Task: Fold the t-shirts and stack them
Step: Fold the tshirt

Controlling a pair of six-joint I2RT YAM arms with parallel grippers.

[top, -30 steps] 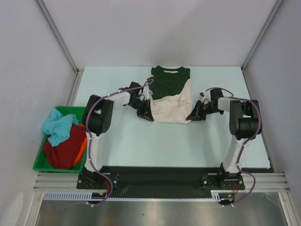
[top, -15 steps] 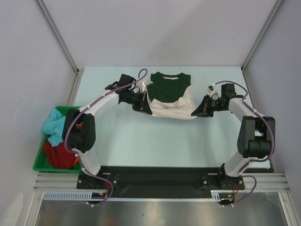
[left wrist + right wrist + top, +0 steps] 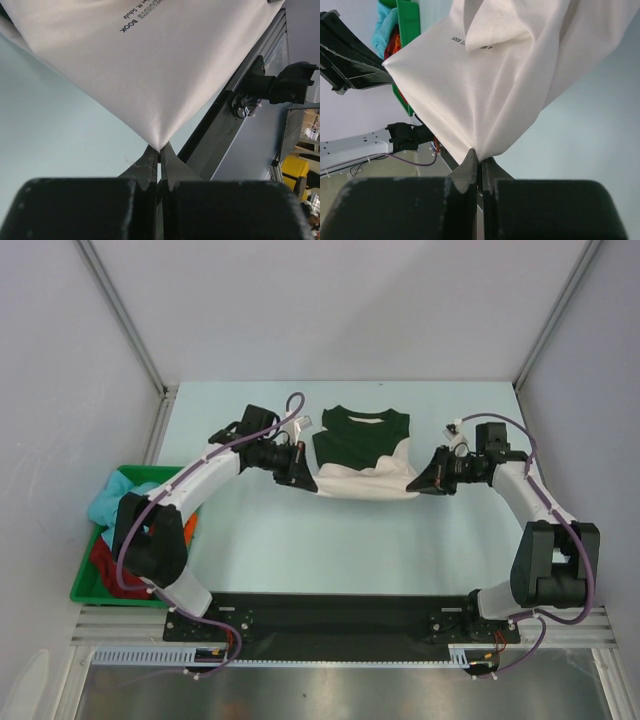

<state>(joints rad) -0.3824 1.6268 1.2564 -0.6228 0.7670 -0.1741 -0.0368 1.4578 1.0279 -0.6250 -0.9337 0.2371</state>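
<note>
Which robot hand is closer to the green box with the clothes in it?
Left. The left gripper pinches the cream shirt's corner nearer the green box; the right gripper pinches the opposite corner, farther away.

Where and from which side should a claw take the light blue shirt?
Probably its bunched upper folds, from straight above: the light blue shirt lies crumpled atop the dark red shirt, and the green bin walls block a side approach.

Top edge cuts off cream shirt (image 3: 150, 75), print partly lost, bin (image 3: 78, 586) half hidden behind left arm (image 3: 205, 472)
</note>
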